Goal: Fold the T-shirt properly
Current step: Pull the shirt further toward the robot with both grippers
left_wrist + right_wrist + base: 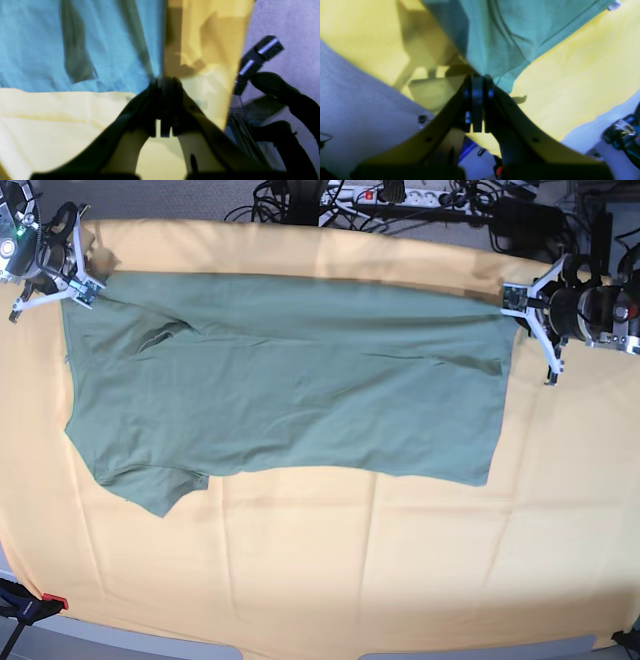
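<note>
A worktop [320,580] draped in a yellow-orange cloth [400,560] fills the overhead base view. Beyond its far edge sits a tangle of black cables and a power strip [400,195] on grey floor. A red-tipped clamp [30,605] grips the near left corner.

A sage-green T-shirt [290,380] is held up by its far edge, stretched sideways over the far half of the cloth, its sleeves toward the left and its hem toward the right (a few soft wrinkles cross the middle).

The right claw [88,288] pinches the shirt's far left corner, near the shoulder; its wrist view shows the jaws pressed together on green fabric [495,37]. The left claw [512,300] pinches the far right corner at the hem, jaws likewise clamped tight on the fabric edge [75,45].
</note>
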Robot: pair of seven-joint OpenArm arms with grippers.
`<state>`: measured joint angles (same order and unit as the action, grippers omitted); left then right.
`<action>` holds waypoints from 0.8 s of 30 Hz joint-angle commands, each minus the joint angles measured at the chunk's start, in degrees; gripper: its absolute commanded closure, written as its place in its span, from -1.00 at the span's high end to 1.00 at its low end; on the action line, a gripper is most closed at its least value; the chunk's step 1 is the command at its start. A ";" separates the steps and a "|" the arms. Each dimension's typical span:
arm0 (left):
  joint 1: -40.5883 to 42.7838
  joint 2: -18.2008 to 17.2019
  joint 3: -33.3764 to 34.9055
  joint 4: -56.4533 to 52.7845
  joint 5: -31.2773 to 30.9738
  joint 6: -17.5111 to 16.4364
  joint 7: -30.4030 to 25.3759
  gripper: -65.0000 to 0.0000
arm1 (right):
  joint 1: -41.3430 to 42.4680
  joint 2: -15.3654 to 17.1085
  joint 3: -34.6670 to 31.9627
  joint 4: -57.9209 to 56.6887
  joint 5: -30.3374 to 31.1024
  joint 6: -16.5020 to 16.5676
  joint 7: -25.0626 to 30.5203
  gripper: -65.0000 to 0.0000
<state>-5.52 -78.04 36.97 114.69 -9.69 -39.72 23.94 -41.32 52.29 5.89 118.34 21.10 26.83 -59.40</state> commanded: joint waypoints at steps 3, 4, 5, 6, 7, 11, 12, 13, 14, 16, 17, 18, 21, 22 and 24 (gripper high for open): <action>1.90 -3.39 -0.55 2.21 -0.07 -0.28 0.07 -1.00 | -0.76 2.43 0.66 0.76 -0.09 -0.22 -1.51 -1.00; 2.69 -3.96 -0.55 2.75 -0.04 -0.28 0.09 -1.00 | -1.46 3.02 0.63 0.76 -0.04 -0.17 -1.53 -1.00; 3.37 -4.37 -0.55 3.15 -0.07 -0.28 0.07 -1.00 | -2.38 3.48 0.66 0.79 -0.11 -0.15 -1.57 -1.00; 4.07 -4.68 -0.55 3.32 -0.02 -0.28 0.07 -1.00 | -3.43 4.04 0.66 0.81 -0.11 -0.13 -1.99 -1.00; 4.48 -4.85 -0.55 3.39 -0.04 -0.28 0.04 -1.00 | -4.48 4.48 0.66 0.81 -0.09 -0.15 -2.32 -1.00; 4.87 -4.83 -0.55 3.43 0.04 -0.28 0.02 -1.00 | -7.89 5.01 0.66 0.83 -0.31 -0.79 -2.40 -1.00; 4.90 -4.79 -0.55 3.43 0.09 -0.28 0.02 -1.00 | -8.41 4.85 0.66 0.81 -0.33 -0.92 -2.40 -1.00; 4.68 -4.83 -0.55 3.50 -0.09 -0.28 -0.44 -1.00 | -9.27 4.44 0.66 1.09 -0.24 -1.03 -2.51 -1.00; 4.90 -5.01 -0.55 3.67 -0.13 -0.28 -0.81 -1.00 | -9.94 4.68 0.66 1.16 -0.87 -1.95 -2.89 -1.00; 5.22 -4.96 -0.55 3.89 -0.68 -0.28 -0.87 -1.00 | -10.23 4.76 0.66 1.29 -1.73 -2.80 -1.90 -1.00; 5.18 -4.96 -0.55 4.00 -1.60 -0.28 -0.85 -1.00 | -10.19 4.90 0.66 1.29 -2.36 -3.39 -1.42 -1.00; 5.16 -4.96 -0.55 4.22 -1.81 -0.28 -1.16 -1.00 | -9.88 4.90 0.66 1.31 -3.26 -4.24 -0.35 -1.00; 5.18 -4.96 -0.55 5.49 -1.79 -0.28 -1.22 -1.00 | -9.60 4.87 0.66 1.31 -4.96 -6.71 1.51 -1.00; 5.18 -4.96 -0.55 5.77 -1.75 -0.28 -1.20 -1.00 | -9.60 4.87 0.66 1.31 -5.33 -7.54 2.32 -1.00; 5.18 -4.96 -0.55 5.86 -1.77 -0.28 -1.22 -1.00 | -9.60 4.87 0.66 1.31 -5.95 -9.20 3.21 -1.00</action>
<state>0.16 -81.56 37.06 120.07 -11.20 -39.90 22.92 -51.07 56.12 6.00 119.17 16.32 17.93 -56.05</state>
